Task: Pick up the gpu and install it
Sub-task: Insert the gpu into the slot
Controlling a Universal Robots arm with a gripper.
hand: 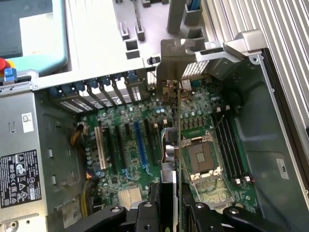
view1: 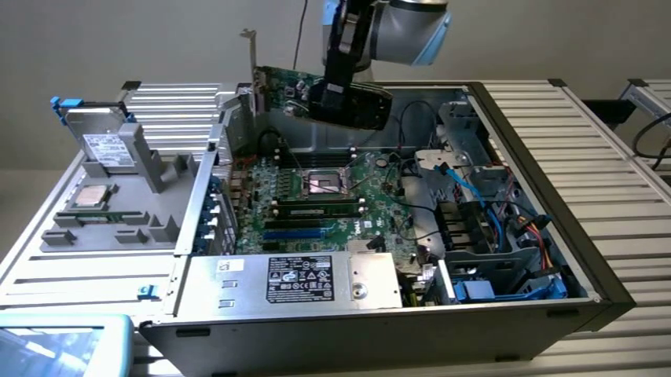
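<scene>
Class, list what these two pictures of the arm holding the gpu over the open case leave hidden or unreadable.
Wrist view: the gpu sits edge-on in the gripper, so both faces are hidden.
Exterior view: the gripper covers part of the gpu; the top edge cuts off the arm.
Both views: power supply label print too small.

1. The gpu (view1: 288,85), held above the motherboard (view1: 314,200), is green circuit board with a dull lacquered face. Its bracket (view1: 251,49) is bare silvery metal.
2. The claw (view1: 335,99) clamped on it is black with a faint satin sheen.
3. The motherboard is the same green board, dotted with small bright metal parts.
4. The computer case (view1: 367,342) around the motherboard is smooth, matt, dark grey sheet metal.
5. The power supply (view1: 372,284) beside the motherboard is unpainted, dull silver metal and carries a smooth printed label (view1: 298,279).
6. The worktop (view1: 608,141) under the case is pale ribbed metal.
7. The tray (view1: 157,188) beside the case looks like matt grey plastic.
</scene>
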